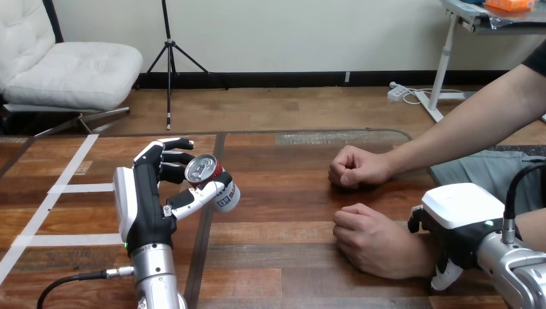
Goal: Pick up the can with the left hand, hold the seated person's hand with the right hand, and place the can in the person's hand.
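At the table's (283, 206) left, the left hand (145, 203) (palm rightward) curls fingers (172, 157) round the can (207, 174).

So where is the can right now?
In the head view the can is left of the middle, gripped by the robot's left hand, well apart from the person's hands at the right.

person's wrist (420, 251) half under right robot hand (461, 207), grip unclear
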{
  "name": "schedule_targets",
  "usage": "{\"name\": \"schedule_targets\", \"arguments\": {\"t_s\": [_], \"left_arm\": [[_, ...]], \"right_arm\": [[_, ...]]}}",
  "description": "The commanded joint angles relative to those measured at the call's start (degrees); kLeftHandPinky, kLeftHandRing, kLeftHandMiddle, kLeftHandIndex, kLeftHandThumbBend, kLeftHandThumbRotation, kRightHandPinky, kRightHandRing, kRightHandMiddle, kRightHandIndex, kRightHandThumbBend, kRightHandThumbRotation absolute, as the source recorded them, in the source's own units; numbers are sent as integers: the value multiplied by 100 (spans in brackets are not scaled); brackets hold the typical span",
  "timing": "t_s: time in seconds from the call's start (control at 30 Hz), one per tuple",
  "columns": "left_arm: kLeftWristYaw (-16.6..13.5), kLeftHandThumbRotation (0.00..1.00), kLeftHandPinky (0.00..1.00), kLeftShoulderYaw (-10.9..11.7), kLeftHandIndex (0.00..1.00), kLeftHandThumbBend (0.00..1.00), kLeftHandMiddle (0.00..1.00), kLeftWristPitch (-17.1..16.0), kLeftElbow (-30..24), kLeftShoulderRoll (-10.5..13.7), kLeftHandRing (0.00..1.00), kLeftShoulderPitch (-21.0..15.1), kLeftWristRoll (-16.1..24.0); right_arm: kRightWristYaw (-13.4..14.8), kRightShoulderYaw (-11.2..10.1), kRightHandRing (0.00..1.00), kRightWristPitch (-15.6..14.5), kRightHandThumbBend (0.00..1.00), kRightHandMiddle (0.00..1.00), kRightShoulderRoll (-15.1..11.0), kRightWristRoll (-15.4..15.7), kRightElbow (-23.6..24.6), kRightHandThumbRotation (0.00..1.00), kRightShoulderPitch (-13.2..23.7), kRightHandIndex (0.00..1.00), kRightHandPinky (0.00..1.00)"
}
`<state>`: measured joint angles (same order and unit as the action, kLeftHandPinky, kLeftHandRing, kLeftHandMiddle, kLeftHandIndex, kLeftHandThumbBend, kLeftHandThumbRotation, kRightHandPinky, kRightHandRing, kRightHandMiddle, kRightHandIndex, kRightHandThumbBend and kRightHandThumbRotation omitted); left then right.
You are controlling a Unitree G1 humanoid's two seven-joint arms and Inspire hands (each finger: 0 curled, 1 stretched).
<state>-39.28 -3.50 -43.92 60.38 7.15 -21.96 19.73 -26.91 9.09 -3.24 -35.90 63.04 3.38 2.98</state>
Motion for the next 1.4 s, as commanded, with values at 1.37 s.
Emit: {"name": "schedule_targets", "arguments": {"t_s": [1.37], "left_arm": [[-33, 0, 46, 46, 57, 72, 47, -90, -409, 77, 44, -140, 85]], "right_arm": [[-270, 633, 71, -442, 87, 75, -191, 245, -415, 3, 554, 72, 62]]}}
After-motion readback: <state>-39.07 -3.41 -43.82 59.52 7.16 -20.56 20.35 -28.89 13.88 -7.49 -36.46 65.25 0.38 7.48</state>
